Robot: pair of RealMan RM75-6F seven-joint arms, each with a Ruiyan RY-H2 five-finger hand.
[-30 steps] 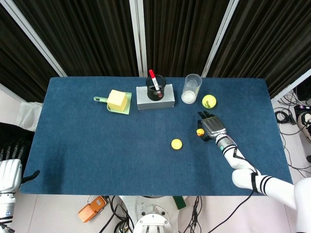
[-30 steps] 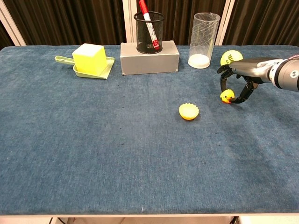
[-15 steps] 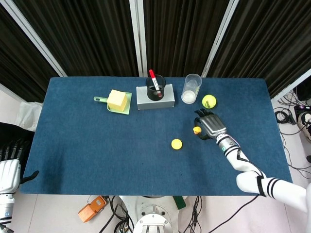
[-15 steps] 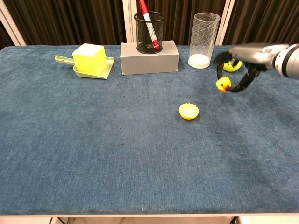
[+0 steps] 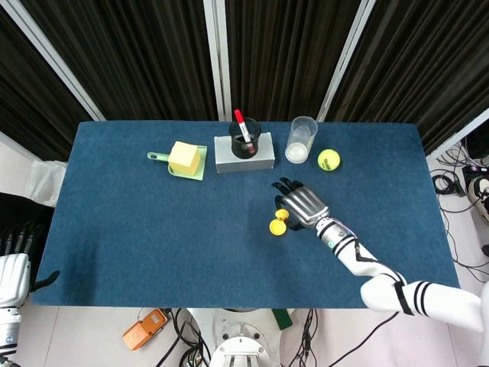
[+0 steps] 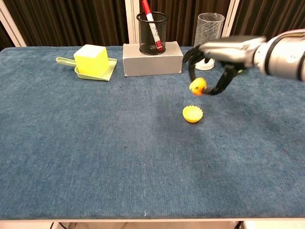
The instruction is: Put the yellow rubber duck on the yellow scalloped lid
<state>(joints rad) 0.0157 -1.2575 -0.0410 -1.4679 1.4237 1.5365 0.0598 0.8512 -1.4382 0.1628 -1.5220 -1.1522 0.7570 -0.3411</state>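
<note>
Yellow rubber duck (image 5: pixel 282 215) is up off the blue surface (image 5: pixel 137 229) in the head view, pinched in the fingers (image 5: pixel 284 186) of the right hand (image 5: pixel 302 205), and it sits right next to the yellow scalloped lid (image 5: pixel 276 227), maybe overlapping its edge from this angle. Left hand (image 5: pixel 14 275) is parked way off at the corner, holding nothing; can't really tell how its fingers lie.

Chest view makes it clearer: the duck (image 6: pixel 198 86) hangs in the air above and a touch right of the lid (image 6: pixel 193 113), fingers (image 6: pixel 220 85) curled around it, not touching the lid yet. So I'd say pickup and carry are basically done. What's left is lining up, lowering and letting go.
</note>
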